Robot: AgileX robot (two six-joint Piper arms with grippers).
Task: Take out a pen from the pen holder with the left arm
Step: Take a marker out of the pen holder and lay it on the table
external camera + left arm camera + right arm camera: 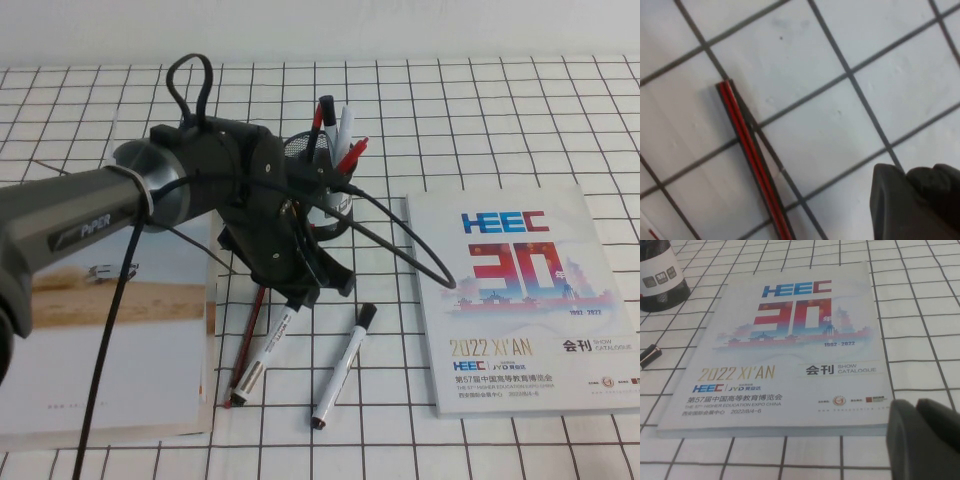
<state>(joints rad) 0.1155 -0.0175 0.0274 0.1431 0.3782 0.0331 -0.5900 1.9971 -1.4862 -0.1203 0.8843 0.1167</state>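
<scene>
High view: two markers (268, 350) lie outside the part-full pen holder (328, 200), toward the tabletop's (500, 110) near edge beside our left gripper (303, 298), with our right gripper (922, 437) out of view; we cannot tell either grip.

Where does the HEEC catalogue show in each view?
High view: HEEC catalogue on the right; left tool in front of the pen holder.
Left wrist view: not in it.
Right wrist view: HEEC catalogue fills the middle; right tool at its near corner.
Shared landmark: pen holder, beside it.
</scene>
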